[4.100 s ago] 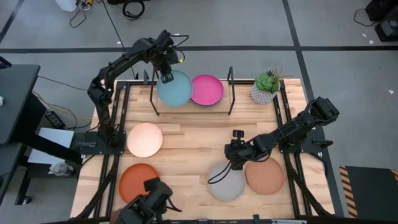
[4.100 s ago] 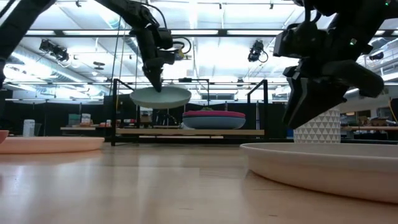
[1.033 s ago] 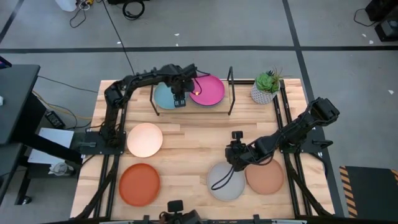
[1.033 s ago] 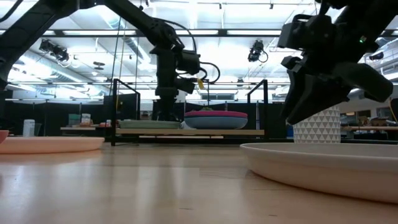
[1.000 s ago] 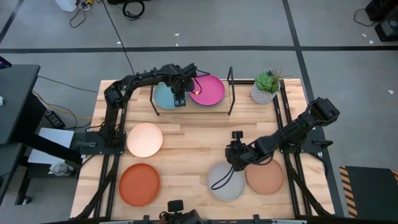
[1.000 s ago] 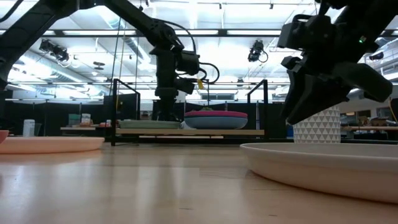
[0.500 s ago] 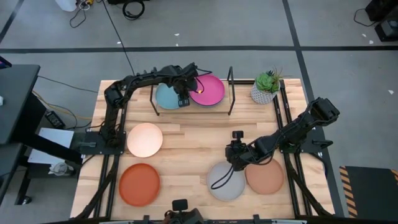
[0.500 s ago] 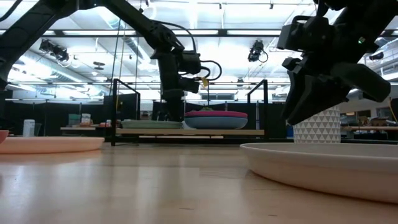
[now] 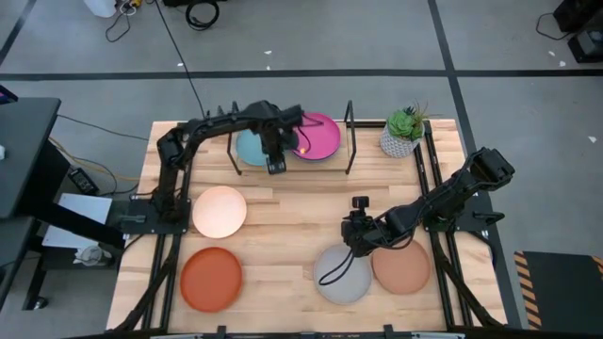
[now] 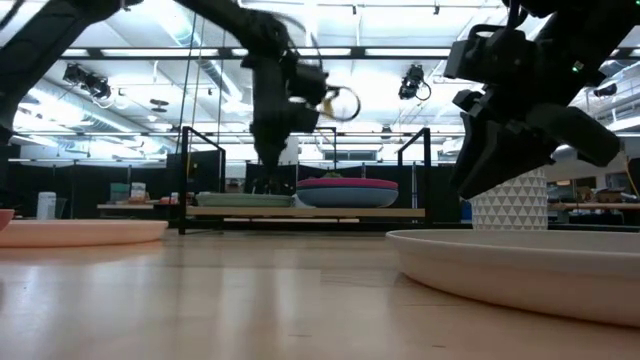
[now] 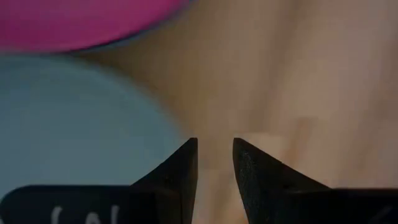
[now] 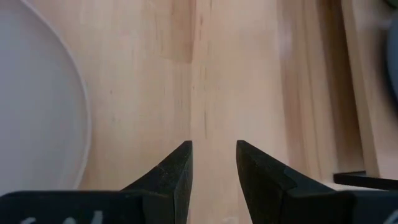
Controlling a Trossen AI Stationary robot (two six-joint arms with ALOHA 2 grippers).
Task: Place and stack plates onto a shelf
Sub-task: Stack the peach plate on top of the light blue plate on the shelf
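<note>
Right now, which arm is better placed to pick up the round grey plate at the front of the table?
Right, in my judgement. The right gripper hangs empty, jaws slightly apart, just beside the round grey plate. The left gripper is far off at the wooden shelf, by the light blue plate.

A light blue plate [image 9: 250,146] and a pink plate [image 9: 317,135] are showing on the pale wood shelf [image 9: 292,160] with its thin black uprights, while a cream plate [image 9: 220,211], an orange plate [image 9: 211,279], a grey plate [image 9: 343,276] and a tan-brown plate [image 9: 402,266] are lying on the striped light-wood table [image 9: 292,217]. Both arms are showing dark, nearly black, as are the left gripper [image 9: 276,166] and the right gripper [image 9: 359,204]. A green plant [image 9: 407,122] is sitting in a white pot [image 10: 510,205] patterned with small triangles.
</note>
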